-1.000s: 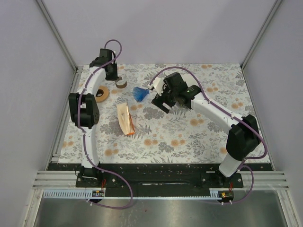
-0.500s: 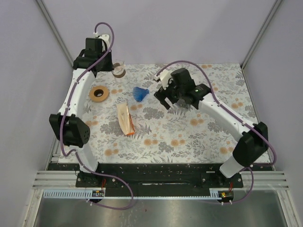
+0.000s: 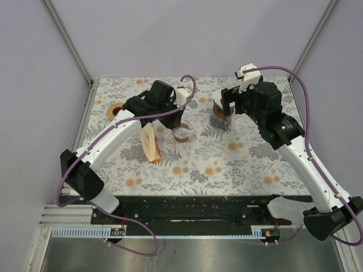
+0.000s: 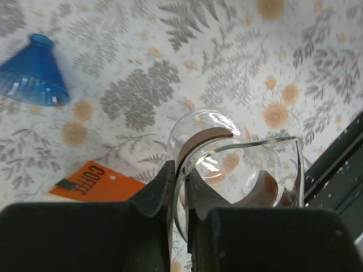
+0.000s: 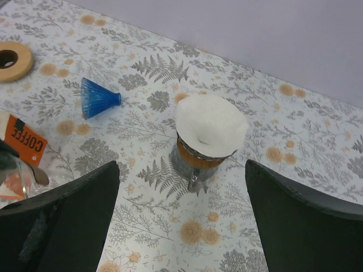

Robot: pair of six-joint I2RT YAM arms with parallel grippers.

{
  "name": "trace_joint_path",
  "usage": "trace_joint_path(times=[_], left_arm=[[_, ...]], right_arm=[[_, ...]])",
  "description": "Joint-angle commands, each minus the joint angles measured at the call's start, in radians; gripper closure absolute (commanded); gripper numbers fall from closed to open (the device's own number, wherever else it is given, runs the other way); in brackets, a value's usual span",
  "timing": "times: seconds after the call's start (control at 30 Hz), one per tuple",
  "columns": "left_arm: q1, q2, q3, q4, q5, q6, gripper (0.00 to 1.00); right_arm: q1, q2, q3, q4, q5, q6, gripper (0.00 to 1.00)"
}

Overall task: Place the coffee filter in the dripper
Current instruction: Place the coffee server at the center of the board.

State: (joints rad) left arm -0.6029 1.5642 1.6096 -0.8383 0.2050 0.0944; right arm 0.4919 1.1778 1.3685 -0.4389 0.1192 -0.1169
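Your right gripper [image 5: 181,167] hovers, jaws wide apart, above the white coffee filter [image 5: 210,123], the blue funnel [image 5: 97,97] lies well apart from it, and your left gripper [image 4: 180,187] clamps the glass carafe [image 4: 227,164].

Hiding part of the coffee packet [image 4: 93,181] and glass carafe [image 4: 227,170] behind the left gripper [image 4: 180,175]; cropping the wooden ring [image 5: 22,59] at the edge.

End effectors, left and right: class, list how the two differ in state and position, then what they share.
The left end effector is shut on the glass carafe's rim; the right end effector is wide open and empty. The left end effector is by the coffee bag; the right end effector is above the dripper topped by the white filter. Both have dark fingers.
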Motion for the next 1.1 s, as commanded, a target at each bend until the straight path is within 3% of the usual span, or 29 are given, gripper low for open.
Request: trace_joint_path(times=[0.0,0.27,0.43,0.6,0.67,0.77,0.8,0.87,1.07], left_arm=[[-0.069,0.005,-0.071,0.109,0.007,0.060,1.00],[-0.078,0.123,-0.154,0.191,0.010,0.079,1.00],[-0.078,0.099,-0.292,0.375,-0.064,0.080,1.00],[-0.077,0.092,-0.332,0.419,-0.032,0.090,0.99],[-0.077,0.086,-0.338,0.424,-0.024,0.090,0.82],[-0.075,0.074,-0.330,0.410,-0.018,0.097,0.36],[-0.074,0.069,-0.315,0.395,-0.021,0.096,0.27],[-0.060,0.062,-0.266,0.358,-0.032,0.079,0.19],[0.041,0.045,-0.058,0.256,-0.013,0.022,0.13]], right_arm=[[-0.019,-0.039,-0.061,0.034,0.059,0.045,0.01],[-0.019,-0.075,-0.105,0.049,0.011,0.007,0.01],[-0.019,-0.073,-0.118,0.075,-0.032,-0.016,0.01],[-0.019,-0.063,-0.117,0.086,-0.072,-0.029,0.01],[-0.019,-0.060,-0.118,0.088,-0.073,-0.033,0.01],[-0.019,-0.053,-0.117,0.088,-0.087,-0.041,0.01],[-0.019,-0.050,-0.117,0.088,-0.093,-0.041,0.01],[-0.018,-0.049,-0.117,0.088,-0.102,-0.044,0.01],[-0.019,-0.033,-0.121,0.098,-0.116,-0.052,0.01]])
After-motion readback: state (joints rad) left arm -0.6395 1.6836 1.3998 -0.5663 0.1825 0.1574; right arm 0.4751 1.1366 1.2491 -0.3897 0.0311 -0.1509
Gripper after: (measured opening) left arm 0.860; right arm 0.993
